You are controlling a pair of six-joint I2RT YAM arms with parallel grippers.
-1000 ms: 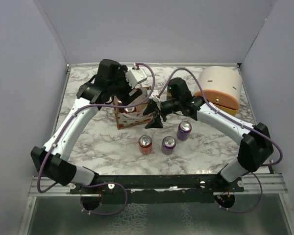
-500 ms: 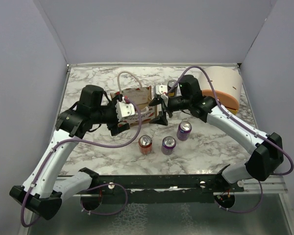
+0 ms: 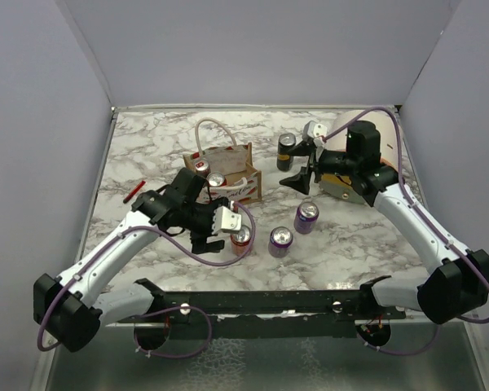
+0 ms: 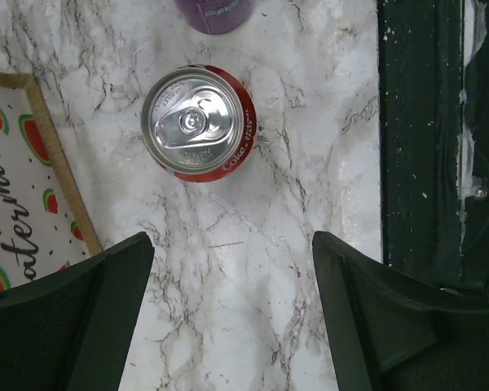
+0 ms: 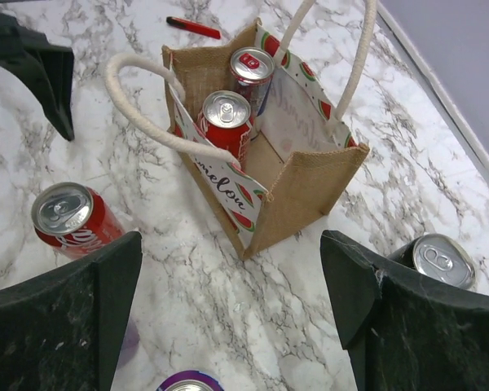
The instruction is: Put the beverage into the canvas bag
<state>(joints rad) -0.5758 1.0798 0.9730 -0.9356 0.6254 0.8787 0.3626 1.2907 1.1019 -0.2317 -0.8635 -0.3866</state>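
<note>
At left, wide-spread left pincer (image 4: pixel 231 244), nothing gripped. Just beyond its fingertips, upright red aluminium cola can (image 4: pixel 197 122) on white marble-patterned tabletop (image 4: pixel 253 309). Off its left finger, small tan canvas bag (image 5: pixel 306 191) with watermelon print and white rope handles, holding two more red cans (image 5: pixel 226 110). At right, right pincer (image 5: pixel 228 244) gaping wide, empty, facing that bag from apart. Beside its right finger, dark can (image 5: pixel 442 261), upright.
</note>
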